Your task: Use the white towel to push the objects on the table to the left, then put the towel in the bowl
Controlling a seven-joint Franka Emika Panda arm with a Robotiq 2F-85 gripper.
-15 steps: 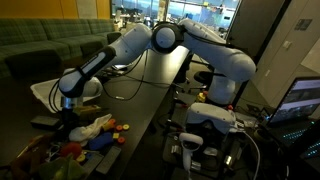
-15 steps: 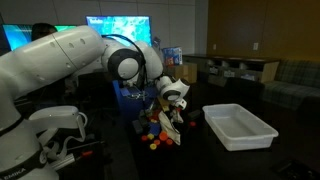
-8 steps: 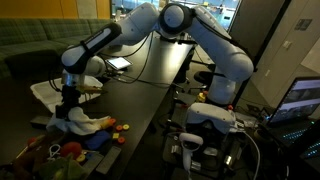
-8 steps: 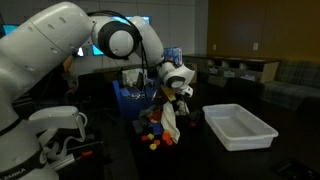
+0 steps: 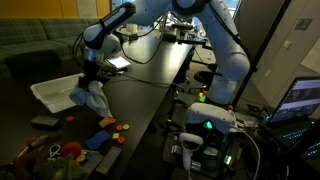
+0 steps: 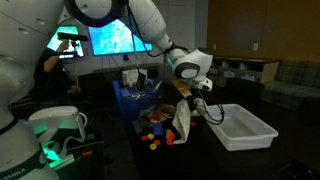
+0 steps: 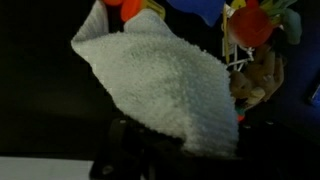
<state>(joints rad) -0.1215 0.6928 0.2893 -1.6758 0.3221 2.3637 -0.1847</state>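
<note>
No text, label, brand or number can be read in any view; what is shown on the bright blue wall screen (image 6: 110, 40) is too blurred.

towel (image 7: 160, 85) white, greyish in the folds, nubby terry weave, no print; objects (image 5: 108, 127) a mix of red, orange and yellow, blue piece (image 5: 97, 141) among them; bowl (image 6: 240, 125) plain white all over; table (image 5: 150, 95) glossy black with pale reflections; arm (image 5: 150, 12) white shells, dark joints; base light (image 5: 207, 126) glowing green; screen (image 6: 118, 38) cyan-blue, patchy; sofa (image 5: 40, 45) olive green; wrist view repeats the red, orange, yellow and blue against black
</note>
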